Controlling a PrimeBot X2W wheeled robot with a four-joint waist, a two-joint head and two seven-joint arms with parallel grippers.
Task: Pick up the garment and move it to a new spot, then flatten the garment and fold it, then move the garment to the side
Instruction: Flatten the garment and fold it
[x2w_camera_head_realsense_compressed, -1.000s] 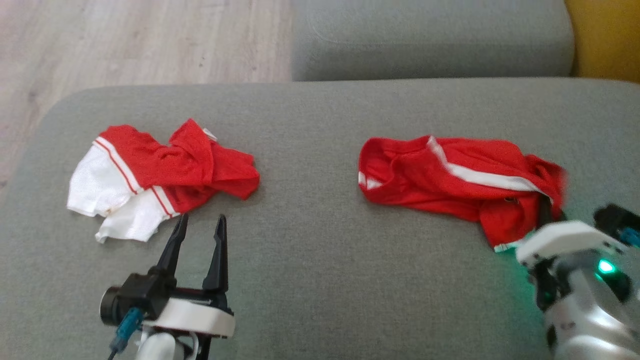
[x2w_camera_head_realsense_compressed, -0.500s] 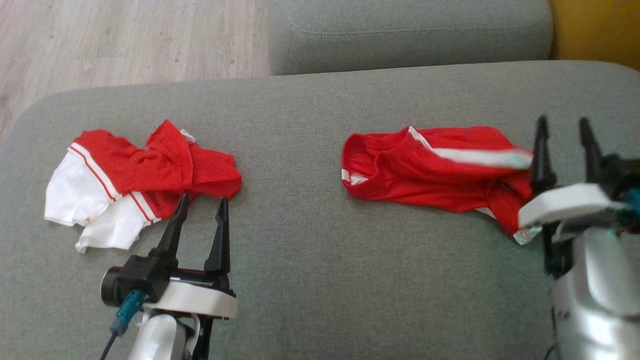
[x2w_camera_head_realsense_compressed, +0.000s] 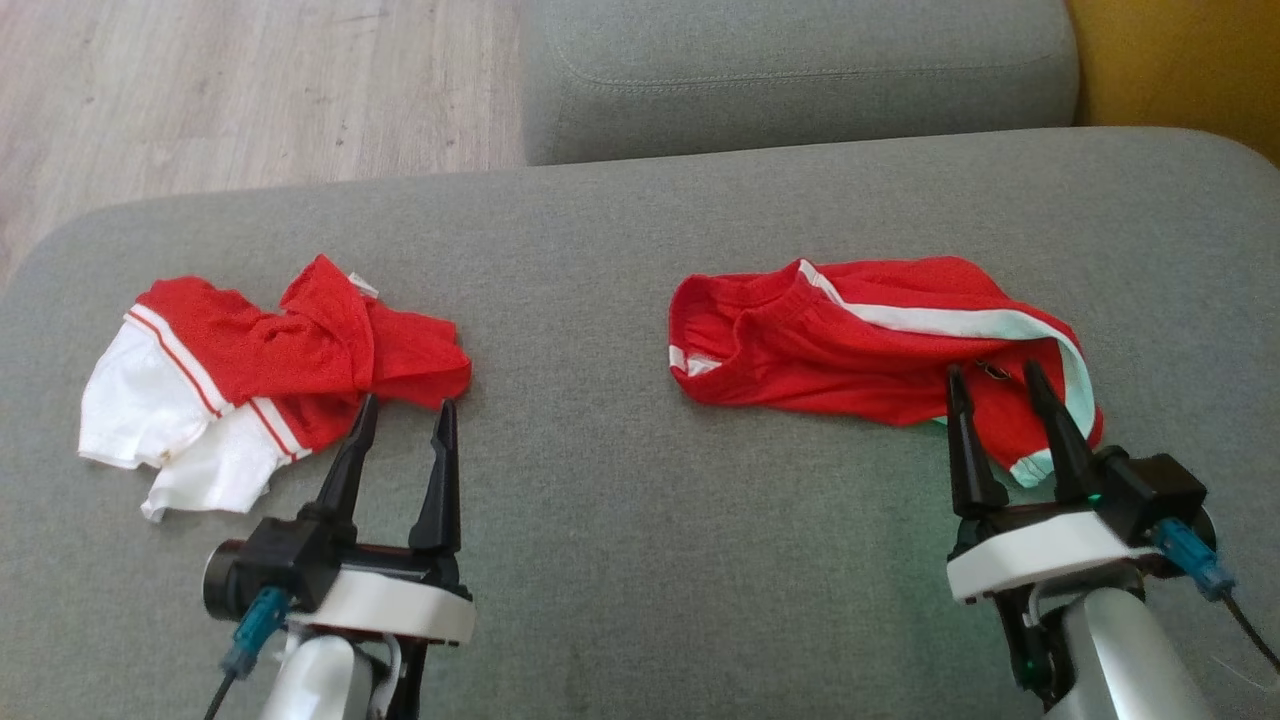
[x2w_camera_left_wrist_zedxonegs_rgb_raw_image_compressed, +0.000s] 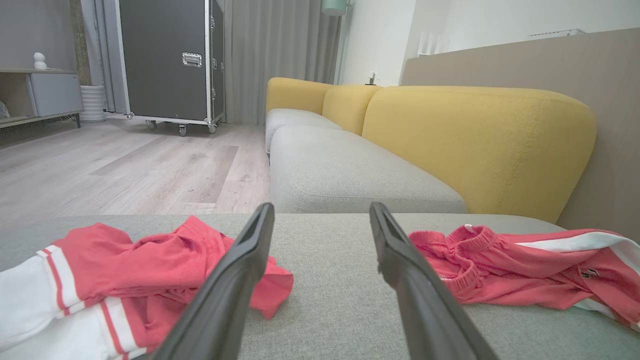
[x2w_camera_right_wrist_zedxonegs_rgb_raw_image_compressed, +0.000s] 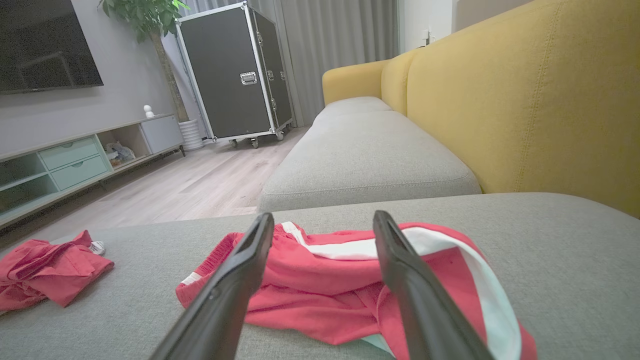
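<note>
My right gripper (x2w_camera_head_realsense_compressed: 992, 372) is spread wide and holds nothing. Its tips are over the near hem of the red shorts (x2w_camera_head_realsense_compressed: 850, 345); I can't tell if they touch the cloth. My left gripper (x2w_camera_head_realsense_compressed: 407, 403) is also spread and empty, with its tips just short of the red-and-white garment (x2w_camera_head_realsense_compressed: 270, 360).

The shorts lie on the right half of the grey seat cushion (x2w_camera_head_realsense_compressed: 620, 520), away from its right edge. They are rumpled, with the white side stripe curling and the waistband bunched toward the cushion's middle. The other garment is crumpled on the left half, near the left edge, well apart from the shorts.

Progress, as I judge it: the shorts look set down at a spot. They are not flattened or folded, and the move to the side is not done. Most of the task is left.
</note>
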